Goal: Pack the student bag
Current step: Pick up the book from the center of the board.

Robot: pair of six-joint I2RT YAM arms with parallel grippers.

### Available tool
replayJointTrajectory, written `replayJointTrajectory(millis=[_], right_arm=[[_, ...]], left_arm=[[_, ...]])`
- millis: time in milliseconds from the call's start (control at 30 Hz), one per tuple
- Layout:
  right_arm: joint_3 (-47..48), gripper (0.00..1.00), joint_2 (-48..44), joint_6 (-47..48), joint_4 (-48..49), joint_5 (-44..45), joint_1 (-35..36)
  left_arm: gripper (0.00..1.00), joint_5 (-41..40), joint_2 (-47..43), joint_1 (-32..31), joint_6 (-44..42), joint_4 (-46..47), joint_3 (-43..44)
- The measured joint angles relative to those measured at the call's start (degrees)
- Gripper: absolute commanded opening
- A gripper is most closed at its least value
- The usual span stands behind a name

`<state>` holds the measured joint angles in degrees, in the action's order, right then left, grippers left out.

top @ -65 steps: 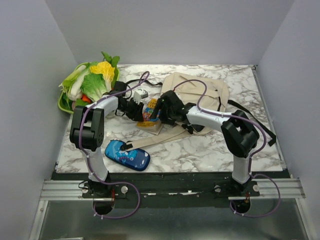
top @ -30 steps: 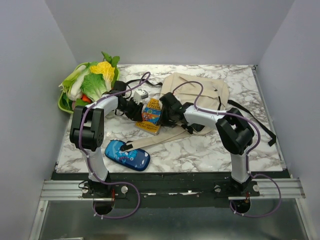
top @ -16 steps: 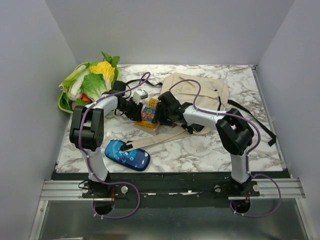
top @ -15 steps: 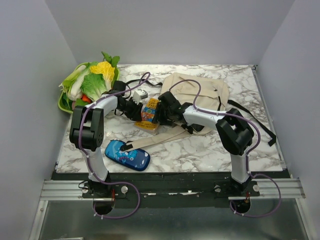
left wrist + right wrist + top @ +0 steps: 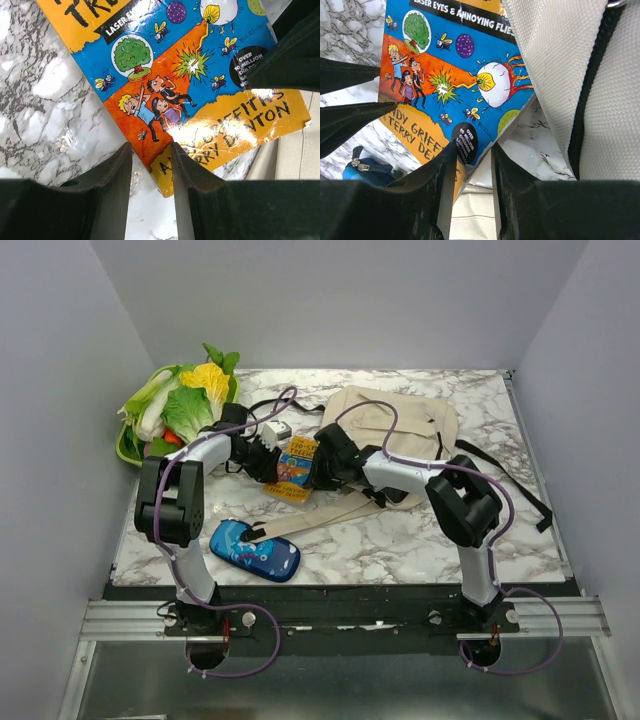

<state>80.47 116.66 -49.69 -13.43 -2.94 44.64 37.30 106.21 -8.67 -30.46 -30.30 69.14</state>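
I have the left pincer [image 5: 151,152] and right pincer [image 5: 473,152] both clenched on the children's paperback [image 5: 291,466]. Next, I reckon, it needs steering into the student bag [image 5: 405,420].

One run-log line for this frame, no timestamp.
phase: book held two-handed | left gripper: shut on book edge | right gripper: shut on opposite edge | book: beside student bag, not inside
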Motion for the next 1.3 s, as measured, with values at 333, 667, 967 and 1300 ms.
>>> replayJointTrajectory(millis=[333, 667, 967, 1300], right_arm=[[0.44, 0.01, 0.17, -0.31, 4.37, -2.86, 0.42], [3.15, 0.01, -4.35, 4.02, 9.88, -6.95, 2.78], [-0.24, 0.01, -22.8, 10.34, 5.14, 1.25, 1.53], [-17.0, 0.01, -51.17, 10.54, -3.3, 12.22, -0.13]], left_arm=[[0.55, 5.01, -3.72, 0.15, -0.35, -9.22, 2.16], [0.68, 10.38, -7.89, 7.08, 1.4, -20.87, 26.56], [0.78, 13.6, -8.39, 12.52, 1.92, -23.47, 31.34], [0.98, 15.67, -12.37, 1.81, 1.44, -17.73, 19.21]])
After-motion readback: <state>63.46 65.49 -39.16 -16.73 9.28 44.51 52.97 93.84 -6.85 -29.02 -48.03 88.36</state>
